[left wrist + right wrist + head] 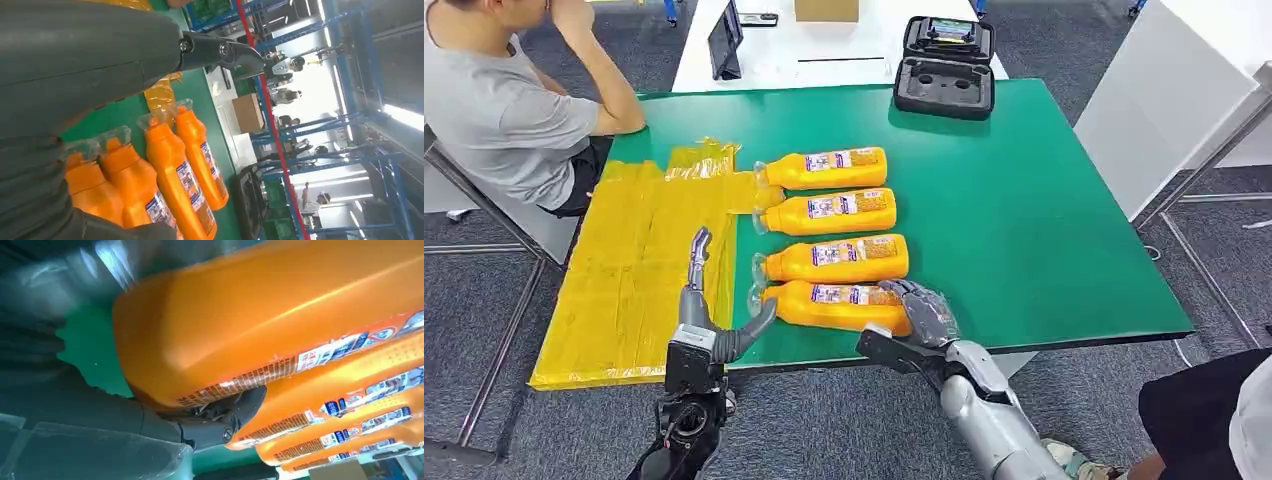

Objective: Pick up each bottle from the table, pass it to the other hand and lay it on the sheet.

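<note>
Four orange bottles lie side by side on the green table (1044, 220), clear caps pointing toward the yellow sheet (634, 270) on the table's left part. My right hand (924, 312) wraps the base of the nearest bottle (829, 304), which rests on the table. In the right wrist view that bottle (240, 325) is large, with a dark finger (220, 422) under its base. My left hand (709, 315) hovers at the sheet's edge by the nearest bottle's cap, fingers straight and thumb apart, holding nothing. In the left wrist view the bottles (172, 180) lie beyond the left hand (75, 65).
A person (514, 110) sits at the far left with an elbow on the table by the sheet. A black moulded case (944, 68) stands at the table's far edge. Another person's dark clothing (1209, 410) is at the lower right. The table's right half is bare green.
</note>
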